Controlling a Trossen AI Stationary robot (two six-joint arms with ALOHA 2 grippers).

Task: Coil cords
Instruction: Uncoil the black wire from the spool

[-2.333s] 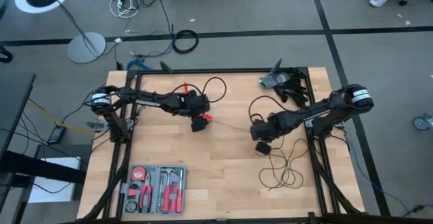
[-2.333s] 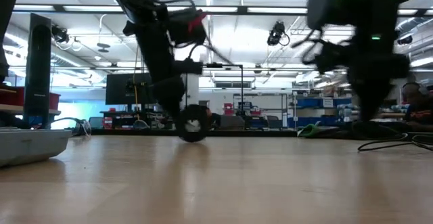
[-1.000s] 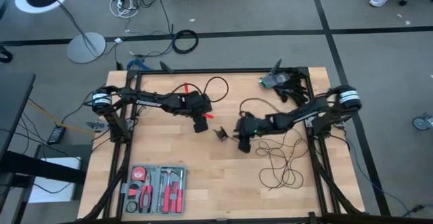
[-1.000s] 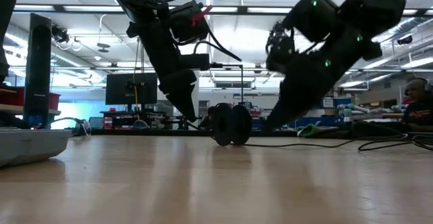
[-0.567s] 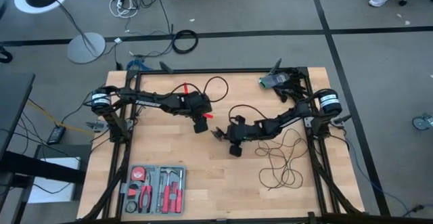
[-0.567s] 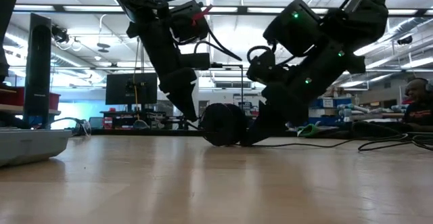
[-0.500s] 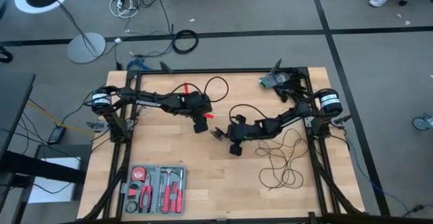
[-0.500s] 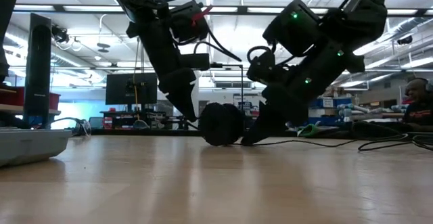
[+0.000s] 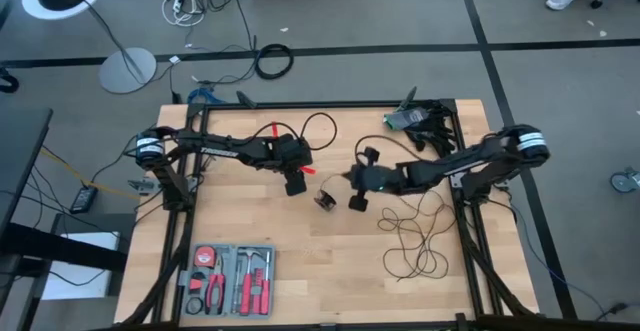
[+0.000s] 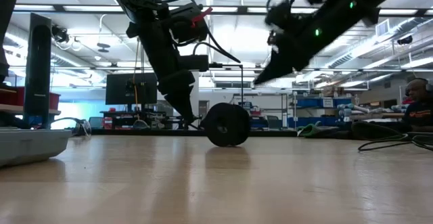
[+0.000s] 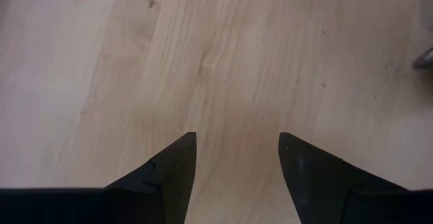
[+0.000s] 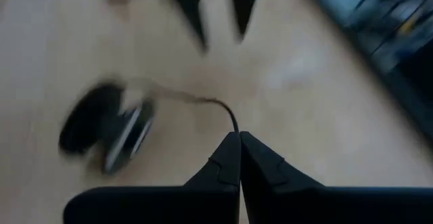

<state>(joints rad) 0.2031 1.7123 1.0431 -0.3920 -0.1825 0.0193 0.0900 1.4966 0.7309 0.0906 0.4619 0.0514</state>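
Table top: pale blond wooden table (image 9: 300,241) with fine lengthwise grain and a few small dark knots
Table frame: black metal frame (image 9: 330,105) around the wood
Cord: thin black wire (image 9: 415,239) in loose loops
Spool: small black reel with two round flanges, black in the low view too (image 10: 226,124)
Arms: dark, near-black left arm (image 9: 225,149) and right arm (image 9: 470,161), each with a white band near the base; red accents by the left wrist
Tool case: grey tray (image 9: 228,279) holding red-handled tools
Floor: grey carpet (image 9: 400,11) crossed by black lines
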